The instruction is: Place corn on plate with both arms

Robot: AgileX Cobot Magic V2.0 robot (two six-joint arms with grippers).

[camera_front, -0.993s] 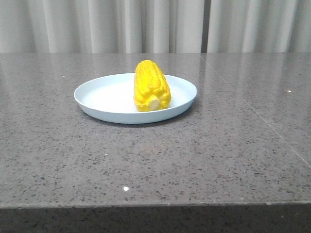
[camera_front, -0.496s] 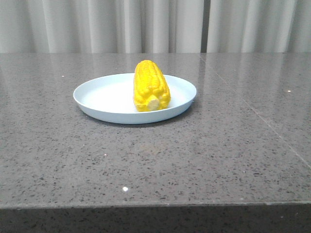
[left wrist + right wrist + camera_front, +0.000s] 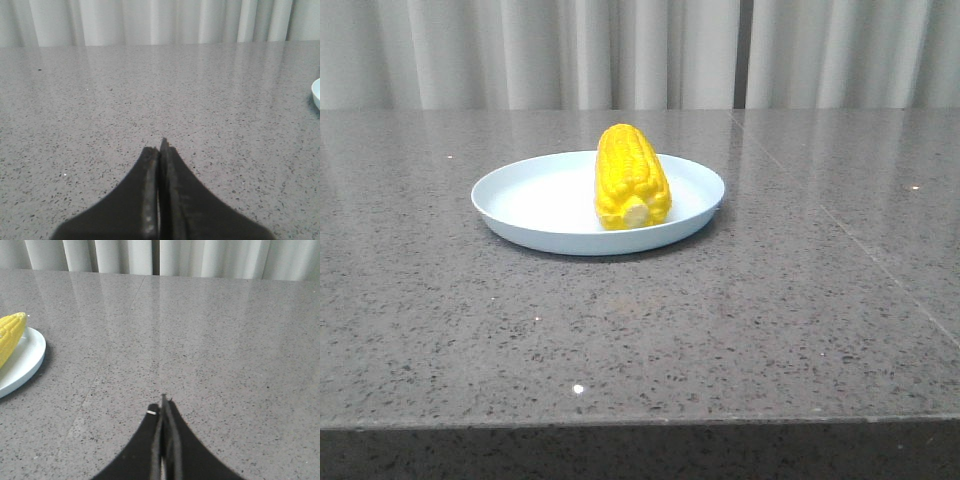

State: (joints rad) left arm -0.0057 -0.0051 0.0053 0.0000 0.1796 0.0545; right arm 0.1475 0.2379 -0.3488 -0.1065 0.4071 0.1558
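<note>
A bright yellow ear of corn [image 3: 631, 178] lies on the round pale blue plate [image 3: 535, 200] in the middle of the grey stone table, its pale stub end toward the camera. Neither arm shows in the front view. In the left wrist view my left gripper [image 3: 160, 146] is shut and empty over bare table, with only the plate's rim [image 3: 316, 94] at the frame edge. In the right wrist view my right gripper [image 3: 163, 402] is shut and empty, well away from the plate [image 3: 25, 362] and the corn [image 3: 10, 335].
The grey speckled table [image 3: 770, 300] ends at a front edge near the camera. A white curtain [image 3: 640, 50] hangs behind the far edge. A seam line [image 3: 840, 225] crosses the tabletop on the right.
The plate and corn have shifted a hair to the left in the front view; otherwise nothing has visibly changed.
</note>
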